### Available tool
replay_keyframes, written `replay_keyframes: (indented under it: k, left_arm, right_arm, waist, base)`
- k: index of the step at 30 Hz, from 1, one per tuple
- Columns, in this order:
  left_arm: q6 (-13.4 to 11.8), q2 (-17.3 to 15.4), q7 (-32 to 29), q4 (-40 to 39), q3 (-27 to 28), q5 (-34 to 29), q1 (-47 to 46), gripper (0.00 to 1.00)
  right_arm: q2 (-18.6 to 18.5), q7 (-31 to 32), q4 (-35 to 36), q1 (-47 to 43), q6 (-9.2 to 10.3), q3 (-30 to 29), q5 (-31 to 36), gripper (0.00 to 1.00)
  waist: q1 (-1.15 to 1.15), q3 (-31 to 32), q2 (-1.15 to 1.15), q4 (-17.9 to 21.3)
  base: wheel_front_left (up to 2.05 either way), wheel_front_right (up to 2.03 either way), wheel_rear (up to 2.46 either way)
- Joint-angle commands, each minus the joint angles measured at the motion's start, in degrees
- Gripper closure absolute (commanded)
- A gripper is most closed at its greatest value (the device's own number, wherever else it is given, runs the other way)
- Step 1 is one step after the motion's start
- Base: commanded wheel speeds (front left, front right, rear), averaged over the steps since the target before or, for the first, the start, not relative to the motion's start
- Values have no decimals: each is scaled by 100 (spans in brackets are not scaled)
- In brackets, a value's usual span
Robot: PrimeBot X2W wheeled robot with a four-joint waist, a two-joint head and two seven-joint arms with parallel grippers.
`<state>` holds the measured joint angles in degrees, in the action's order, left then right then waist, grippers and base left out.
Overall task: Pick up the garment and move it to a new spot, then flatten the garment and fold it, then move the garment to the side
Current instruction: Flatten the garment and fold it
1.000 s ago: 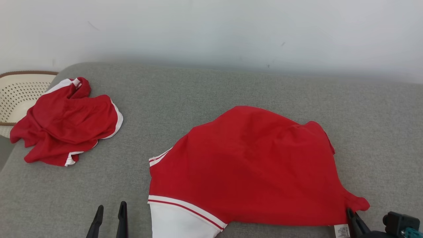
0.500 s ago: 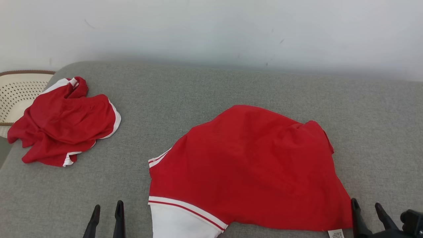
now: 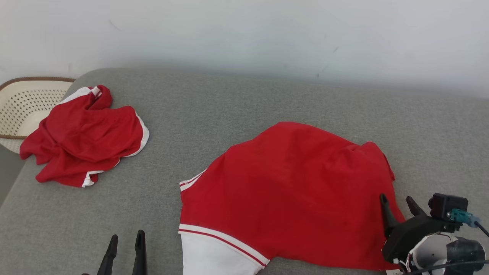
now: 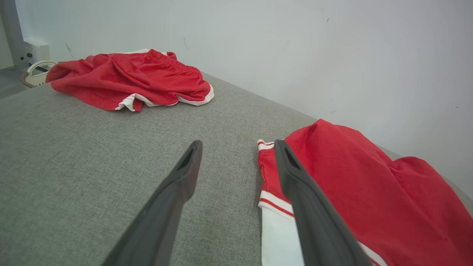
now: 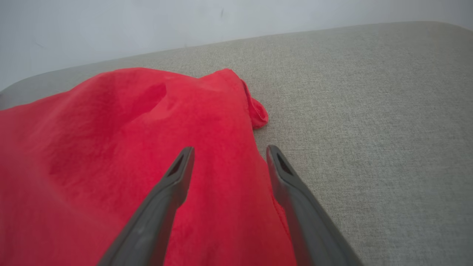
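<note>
Pincer check first: our right pincer (image 3: 396,199) is spread wide and empty. It's sitting over the near right edge of the red garment (image 3: 290,191), with one finger above the cloth and the other above the grey upholstered surface (image 3: 244,107). Our left pincer (image 3: 128,236) is wide open too, also empty, just off the garment's near left corner where the white band (image 3: 208,258) with red stripes is.

The garment itself lies spread out on that surface, but not properly flat. It humps up toward its far side, and a bit of cloth curls at the far right corner. So we'd say the relocating part looks done and the flattening is maybe halfway. There's no fold yet, and the shove to the side is left to do.

Way off to the garment's far left there's a second red garment (image 3: 86,133), all crumpled, partly overlapping a cream perforated basket (image 3: 23,103).
</note>
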<state>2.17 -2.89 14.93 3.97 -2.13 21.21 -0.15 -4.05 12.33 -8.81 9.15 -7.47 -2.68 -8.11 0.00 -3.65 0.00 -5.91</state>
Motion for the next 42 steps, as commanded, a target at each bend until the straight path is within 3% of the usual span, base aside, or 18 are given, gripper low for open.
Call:
replay_keyframes:
  k: [1,5,6,7,8,9,18,29,31,36,42]
  left_arm:
    - [-7,0,20,9,-17,-32,-26,0]
    - [-19,-1,21,-3,-39,-32,-31,0]
    - [-22,0,21,-3,-50,-29,-33,0]
    - [-28,0,21,-8,-49,-21,-30,0]
    - [-29,0,21,-12,-59,-13,-28,0]
    - [-31,-1,21,-11,-67,-6,-30,0]
    - [-58,-1,21,-58,-21,25,-10,0]
    - [11,0,21,81,-119,-9,-162,0]
    - [8,-1,21,109,-115,-23,-160,0]
    - [-13,-1,21,119,-70,-39,-4,0]
    - [-55,0,21,64,-40,-22,149,0]
  right_arm:
    - [-107,-63,-338,218,-5,19,65,0]
    - [-219,-148,-1059,582,-5,8,33,0]
    - [-248,-173,-1232,653,-5,-5,38,8]
    - [-266,-184,-1405,724,-5,7,38,59]
    - [-294,-206,-1567,798,-5,30,48,76]
    - [-333,-275,-1684,874,-5,73,75,100]
    - [-343,-913,-2166,1527,-5,228,-4,100]
    - [-239,-824,-3489,2689,-5,460,170,100]
    - [-253,-986,-3679,2792,-5,474,217,0]
    - [-207,-1401,-3856,2693,-5,463,-38,0]
    - [-252,-1751,-3327,2215,-5,674,-683,0]
  waist:
    - [0,3,0,-92]
    - [0,-5,0,-197]
    - [0,-12,0,-224]
    - [0,-19,0,-241]
    - [0,-30,0,-263]
    - [0,-42,0,-286]
    - [0,-141,0,-309]
    - [0,-164,0,-395]
    - [0,-126,0,-413]
    - [0,9,0,-361]
    - [0,165,0,-204]
  base:
    - [0,0,0]
    - [0,0,0]
    - [0,0,0]
    - [0,0,0]
    - [0,0,0]
    - [0,0,0]
    - [0,0,0]
    - [0,0,0]
    - [0,0,0]
    - [0,0,0]
    - [0,0,0]
